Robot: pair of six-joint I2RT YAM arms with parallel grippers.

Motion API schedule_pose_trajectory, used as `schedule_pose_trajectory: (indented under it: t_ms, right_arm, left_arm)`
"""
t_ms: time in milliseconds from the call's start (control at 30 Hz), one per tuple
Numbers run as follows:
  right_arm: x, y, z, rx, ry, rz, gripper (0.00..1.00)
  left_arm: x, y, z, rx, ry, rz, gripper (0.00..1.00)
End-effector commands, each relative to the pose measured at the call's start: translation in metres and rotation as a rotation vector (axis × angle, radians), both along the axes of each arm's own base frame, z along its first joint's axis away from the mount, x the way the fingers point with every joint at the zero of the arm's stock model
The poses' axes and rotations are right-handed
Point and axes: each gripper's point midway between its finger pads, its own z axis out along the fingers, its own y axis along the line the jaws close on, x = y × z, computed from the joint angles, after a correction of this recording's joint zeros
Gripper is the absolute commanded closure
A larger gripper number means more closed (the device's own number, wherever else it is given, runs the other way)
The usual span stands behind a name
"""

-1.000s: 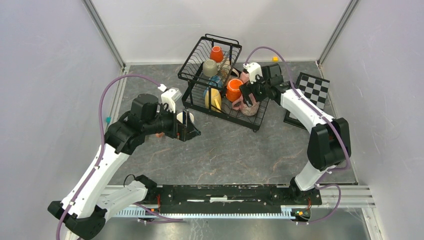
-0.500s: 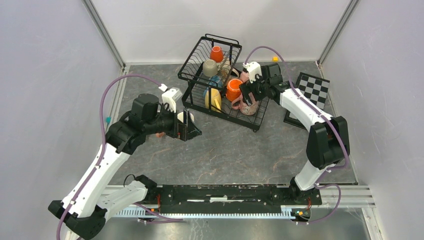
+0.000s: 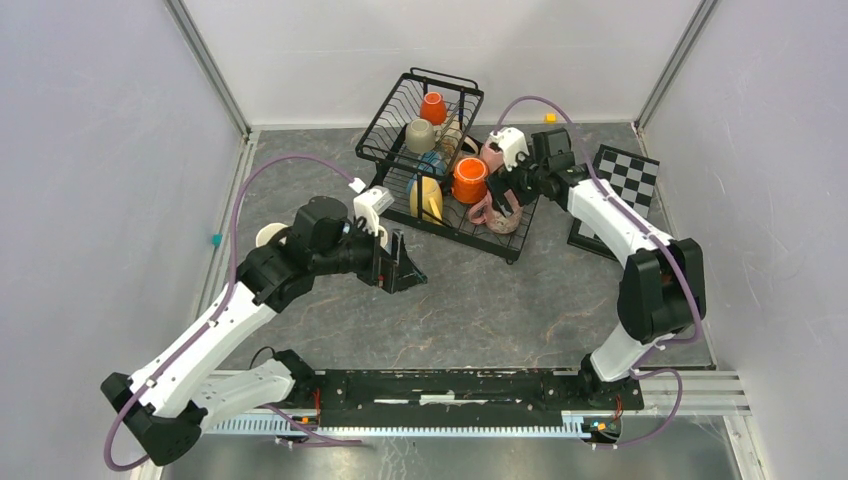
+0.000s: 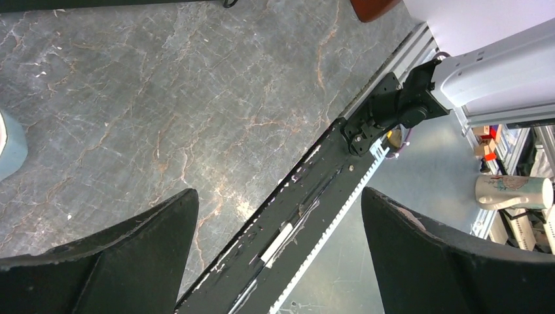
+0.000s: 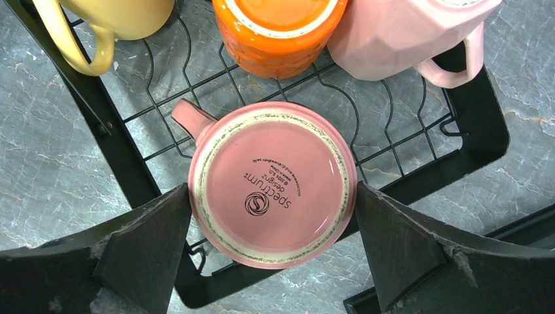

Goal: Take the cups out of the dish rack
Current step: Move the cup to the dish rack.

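Note:
The black wire dish rack (image 3: 482, 240) stands at the back centre and holds several cups: a small orange one (image 3: 433, 107), a beige one (image 3: 420, 135), a yellow one (image 3: 427, 198), a larger orange one (image 3: 468, 180) and a pink one (image 3: 492, 155). A pink mug (image 3: 497, 212) sits upside down at the rack's front right corner. My right gripper (image 3: 505, 193) hangs over it, open, one finger on each side of the mug's base (image 5: 271, 183). My left gripper (image 3: 407, 272) is open and empty over the table in front of the rack (image 4: 280, 193). A cream cup (image 3: 268, 235) stands on the table behind my left arm.
A black-and-white checkered board (image 3: 625, 180) lies right of the rack. The arm rail (image 4: 314, 190) runs along the table's near edge. The enclosure walls close in on both sides. A pale object (image 4: 8, 144) shows at the left wrist view's left edge.
My left arm has swung right and forward toward the rack's front, uncovering the cream cup on the table. My right gripper has barely moved, still hanging over the pink mug.

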Motion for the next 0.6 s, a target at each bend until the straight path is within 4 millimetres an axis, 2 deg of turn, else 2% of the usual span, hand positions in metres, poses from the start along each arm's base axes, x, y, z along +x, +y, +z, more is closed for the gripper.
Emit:
schedule_pose_trajectory:
  t_ms: [0, 200, 433, 567]
  right_arm:
    - [0.009, -0.010, 0.023, 0.018, -0.040, 0.011, 0.02]
    - [0.026, -0.010, 0.048, 0.053, -0.071, 0.005, 0.02]
    - [0.030, -0.012, 0.045, 0.042, -0.042, -0.005, 0.02]
    - [0.031, -0.015, 0.055, 0.063, -0.042, -0.076, 0.02]
  left_arm:
    - [0.009, -0.011, 0.011, -0.047, -0.020, 0.033, 0.00]
    - [0.008, -0.012, 0.009, -0.039, -0.024, 0.032, 0.00]
    - [0.006, -0.011, 0.007, -0.037, -0.025, 0.027, 0.00]
    - [0.007, -0.010, 0.005, -0.031, -0.027, 0.030, 0.00]
